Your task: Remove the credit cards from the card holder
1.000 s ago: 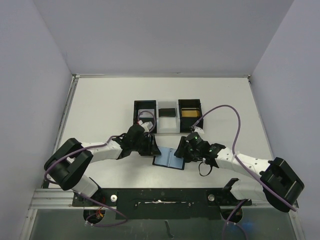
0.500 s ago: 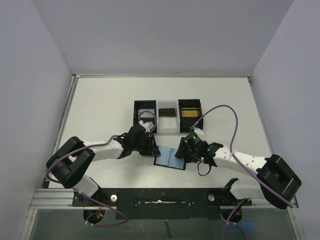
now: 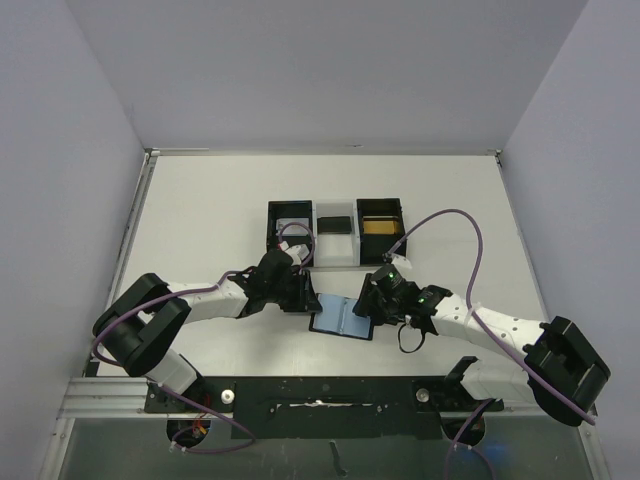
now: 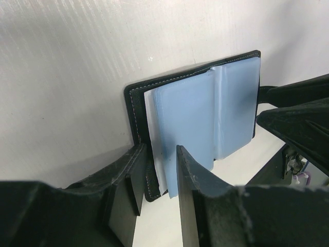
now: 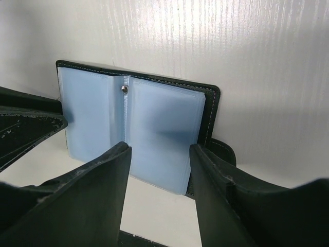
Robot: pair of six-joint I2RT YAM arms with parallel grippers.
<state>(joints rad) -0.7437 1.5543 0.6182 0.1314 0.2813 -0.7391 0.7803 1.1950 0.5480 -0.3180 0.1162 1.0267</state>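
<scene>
the left gripper [image 4: 159, 149] shows only a narrow gap. the near left corner of the small black bifold card holder [image 4: 234, 103] fills that gap. one finger [image 4: 131, 175] lies against the stitched black cover and the other against the blue-grey plastic pockets, so the gripper looks clamped on that edge. a pale strip [image 4: 150, 134] shows between cover and pockets; whether it is a card cannot be told.

the right gripper [image 5: 160, 148] stands about half open. its fingers are well apart over the right page of pockets, with nothing pinched between them. whether the fingertips rest on the page cannot be told.

the card holder lies spread open and flat on the white worktop [image 3: 200, 220], between the two grippers and near the arms' bases. its little black closing tab [image 5: 222, 149] sticks out on the right side.

farther back on the worktop stand two black open-top boxes, the left box [image 3: 290, 204] and the right box [image 3: 380, 202]. a smaller plain black rectangle [image 3: 334, 224] lies between them. a gold-tan card [image 3: 380, 227] lies inside the right box, well apart from the card holder.
</scene>
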